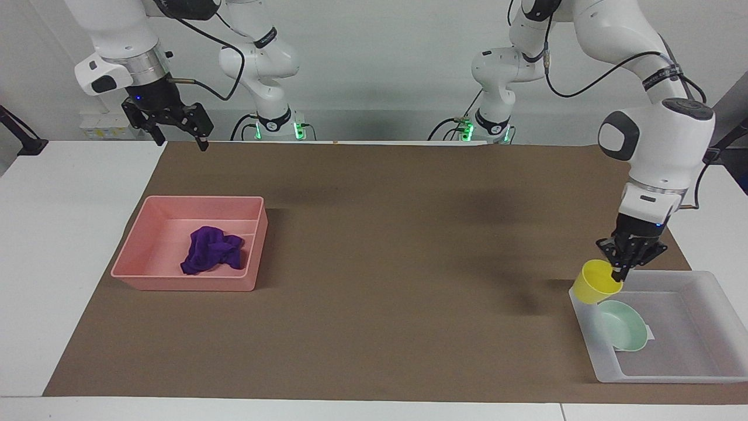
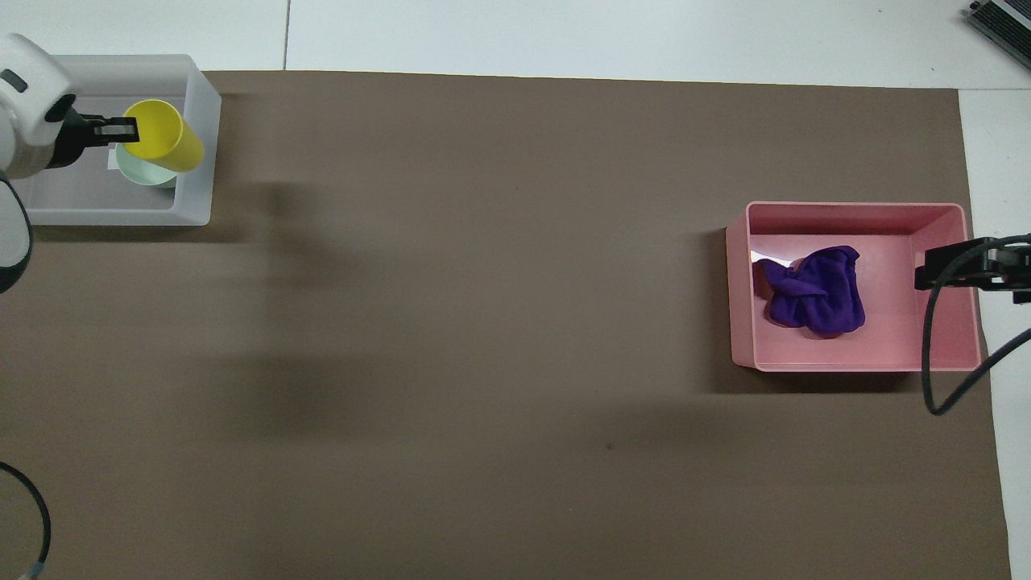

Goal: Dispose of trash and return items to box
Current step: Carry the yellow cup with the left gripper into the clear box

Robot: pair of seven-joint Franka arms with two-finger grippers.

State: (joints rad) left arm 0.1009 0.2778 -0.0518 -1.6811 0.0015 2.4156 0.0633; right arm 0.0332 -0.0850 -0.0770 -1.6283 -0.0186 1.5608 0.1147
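My left gripper (image 1: 620, 273) pinches the smooth yellow plastic cup (image 1: 595, 282) by its rim, tilted over the translucent box (image 1: 701, 374) holding the shallow mint bowl (image 1: 626, 328). The crumpled purple cloth (image 1: 211, 250) lies in the pink bin (image 1: 175, 283). My right gripper (image 1: 175, 134) waits, fingers spread wide.

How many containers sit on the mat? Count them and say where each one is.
2. The pink bin, holding the purple cloth, sits toward the right arm's end. The clear box, holding the green bowl, sits toward the left arm's end. None looks hidden.
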